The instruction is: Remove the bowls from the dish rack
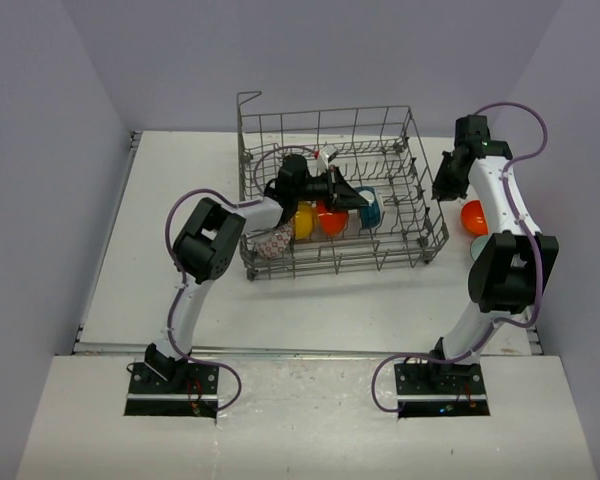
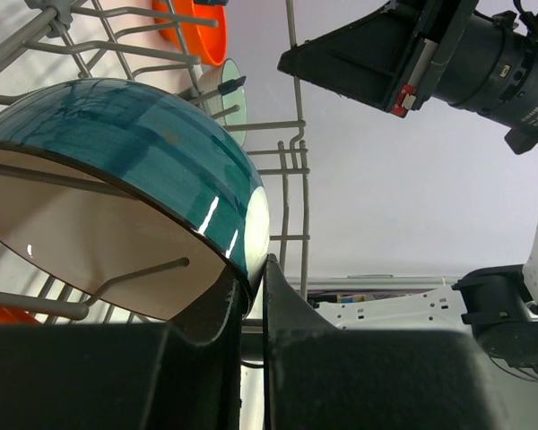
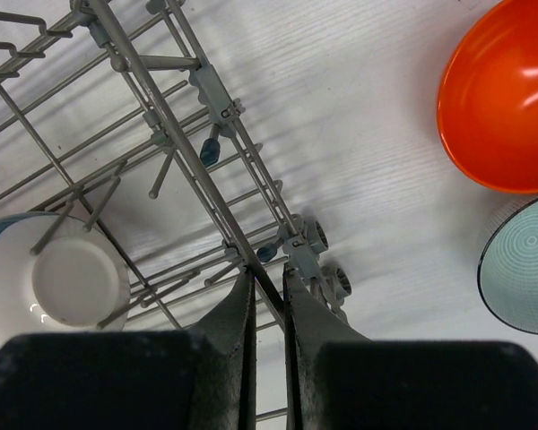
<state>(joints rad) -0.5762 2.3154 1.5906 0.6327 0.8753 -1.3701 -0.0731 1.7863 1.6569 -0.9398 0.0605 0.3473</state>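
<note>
The grey wire dish rack (image 1: 410, 135) stands mid-table. My left gripper (image 1: 360, 203) reaches into it and is shut on the rim of the teal-blue bowl (image 1: 370, 210), which stands on edge among the tines. In the left wrist view the two fingers (image 2: 282, 296) pinch that bowl's (image 2: 134, 134) wall. A yellow bowl (image 1: 303, 220), an orange bowl (image 1: 330, 218) and a white red-patterned bowl (image 1: 273, 243) also sit in the rack. My right gripper (image 1: 439, 192) is shut on the rack's right rim wire (image 3: 206, 152).
An orange bowl (image 1: 473, 217) and a pale green bowl (image 1: 477, 248) lie on the table right of the rack, next to the right arm. They also show in the right wrist view, the orange bowl (image 3: 502, 98) above the pale one (image 3: 524, 269). The rack's tall sides surround my left gripper.
</note>
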